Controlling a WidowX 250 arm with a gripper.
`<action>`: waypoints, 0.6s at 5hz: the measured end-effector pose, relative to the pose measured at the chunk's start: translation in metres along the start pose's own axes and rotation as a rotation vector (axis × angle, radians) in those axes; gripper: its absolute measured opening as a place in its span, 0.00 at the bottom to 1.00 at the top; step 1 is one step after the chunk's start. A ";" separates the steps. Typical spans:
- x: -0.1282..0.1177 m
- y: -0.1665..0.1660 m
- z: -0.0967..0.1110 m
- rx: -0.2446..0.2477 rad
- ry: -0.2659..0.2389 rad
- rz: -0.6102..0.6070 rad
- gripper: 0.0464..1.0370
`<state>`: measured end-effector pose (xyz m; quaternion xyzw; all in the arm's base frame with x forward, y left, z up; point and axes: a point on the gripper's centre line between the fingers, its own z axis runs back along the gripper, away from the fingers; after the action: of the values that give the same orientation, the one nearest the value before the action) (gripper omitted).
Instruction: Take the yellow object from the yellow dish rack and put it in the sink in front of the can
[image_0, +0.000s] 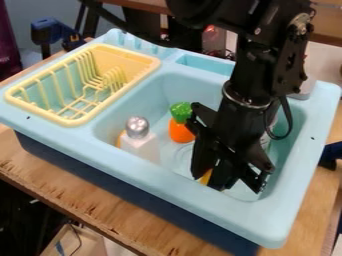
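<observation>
We see the black gripper beside a mostly hidden yellow object in the toy sink, but cannot tell whether it grips; we judge the object light, stiff, best held mid-body.

Sink basin: pale blue plastic, smooth, slightly glossy. Dish rack: yellow plastic, smooth rim, thin moulded wires. Shaker: cap looks like shiny silvery metal, body white, smooth. Carrot: smooth, plastic-looking, orange with green top. Desk: wood, front edge rough and chipped. Arm: black, hard, fairly smooth, metallic ring near the wrist. Pincer: black, mostly matt.
</observation>
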<state>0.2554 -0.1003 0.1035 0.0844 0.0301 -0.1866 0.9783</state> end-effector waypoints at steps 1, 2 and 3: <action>-0.001 0.000 -0.002 -0.015 0.008 0.018 0.38; -0.008 0.004 -0.003 -0.069 0.062 0.075 0.69; -0.010 0.018 0.033 -0.119 -0.010 0.169 0.94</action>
<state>0.2537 -0.0864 0.1391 0.0277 0.0293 -0.1017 0.9940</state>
